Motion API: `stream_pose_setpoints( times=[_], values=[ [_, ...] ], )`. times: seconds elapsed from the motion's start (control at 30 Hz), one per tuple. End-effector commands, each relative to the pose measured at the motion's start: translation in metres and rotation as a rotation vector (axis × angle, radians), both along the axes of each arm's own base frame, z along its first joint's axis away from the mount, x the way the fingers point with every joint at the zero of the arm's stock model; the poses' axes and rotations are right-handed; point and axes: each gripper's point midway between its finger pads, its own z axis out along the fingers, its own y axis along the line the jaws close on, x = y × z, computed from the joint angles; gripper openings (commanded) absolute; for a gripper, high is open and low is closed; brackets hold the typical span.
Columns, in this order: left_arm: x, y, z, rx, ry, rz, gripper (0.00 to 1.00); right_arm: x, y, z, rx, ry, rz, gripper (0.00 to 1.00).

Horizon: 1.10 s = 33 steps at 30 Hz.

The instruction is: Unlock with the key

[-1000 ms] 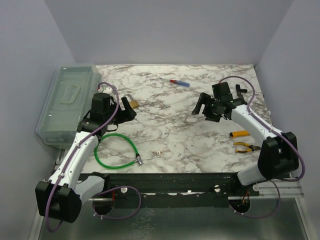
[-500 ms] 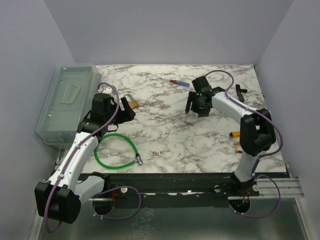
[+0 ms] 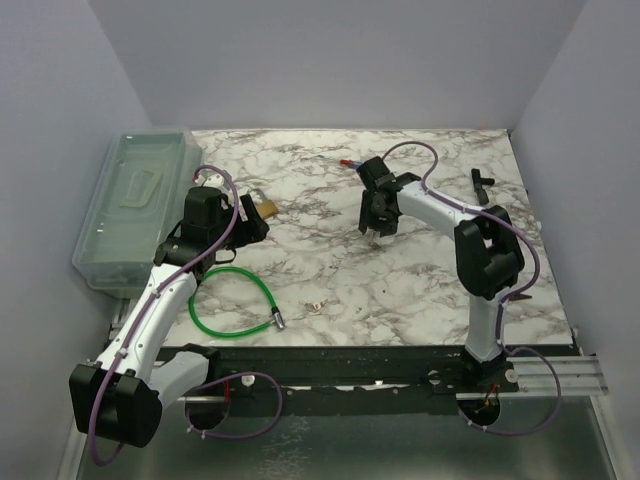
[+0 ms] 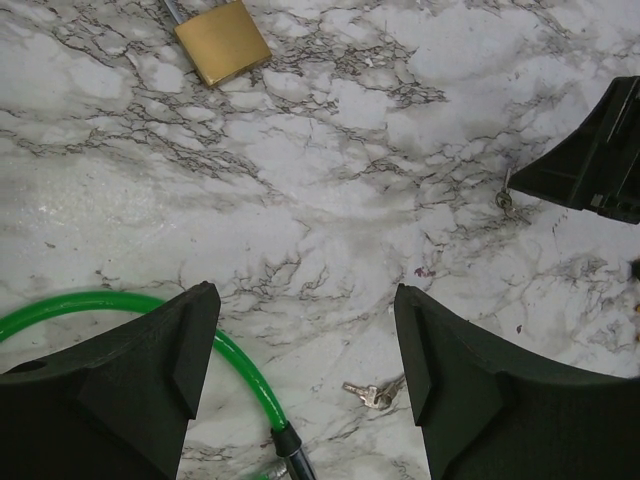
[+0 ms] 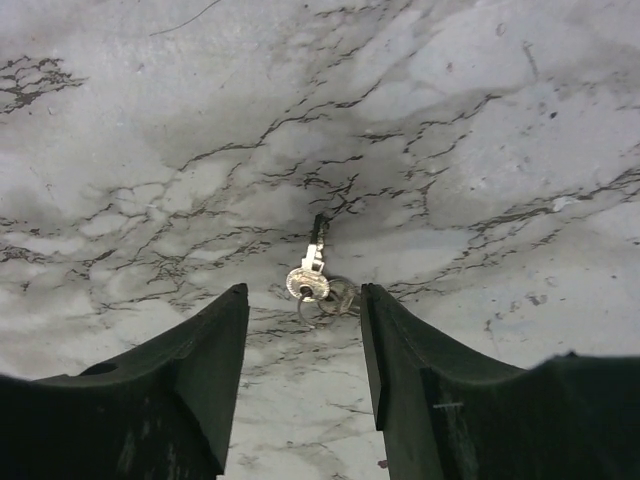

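Observation:
A small silvery key (image 5: pixel 312 270) on a ring lies flat on the marble, just ahead of my right gripper's fingertips and not between them. My right gripper (image 5: pixel 303 300) is open and hangs low over the table's middle (image 3: pixel 372 225). A second little bunch of keys (image 4: pixel 372 394) lies near the front (image 3: pixel 315 307), beside the metal tip of the green cable (image 4: pixel 150 310). The brass padlock (image 4: pixel 222 40) lies at the left (image 3: pixel 266 207). My left gripper (image 4: pixel 305 300) is open and empty next to the padlock (image 3: pixel 252 220).
A clear plastic box (image 3: pixel 140 205) stands along the left edge. A red and blue pen-like item (image 3: pixel 358 165) lies at the back, a small black part (image 3: pixel 481 180) at the back right. The green cable loop (image 3: pixel 235 300) lies at the front left.
My right arm has swung left from the right side to the table's middle, and its jaws have narrowed. The left gripper stays by the padlock and has narrowed slightly.

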Motion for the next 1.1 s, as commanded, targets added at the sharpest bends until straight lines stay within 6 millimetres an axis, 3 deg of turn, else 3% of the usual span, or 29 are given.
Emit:
stream_pose_setpoints(
  times=[0.0,0.1,0.17,0.57,0.93,1.07],
  values=[
    [0.001,0.004,0.009,0.011,-0.026,0.019,0.77,-0.008,0.002,-0.014,-0.05,0.037,0.003,0.52],
    [0.0,0.004,0.01,0.011,-0.026,0.019,0.77,-0.011,0.003,-0.021,-0.063,0.055,0.007,0.51],
    [0.0,0.004,0.009,0.011,-0.024,0.02,0.77,-0.014,0.003,-0.025,-0.069,0.064,0.013,0.44],
    [0.0,0.004,0.009,0.013,-0.023,0.021,0.76,-0.017,-0.002,-0.05,-0.127,0.09,0.057,0.37],
    [0.0,0.004,0.008,0.014,-0.02,0.022,0.76,-0.024,-0.006,-0.071,-0.156,0.124,0.069,0.08],
    [0.001,0.004,0.008,0.012,-0.019,0.02,0.76,-0.022,-0.003,-0.064,-0.145,0.103,0.075,0.0]
  ],
)
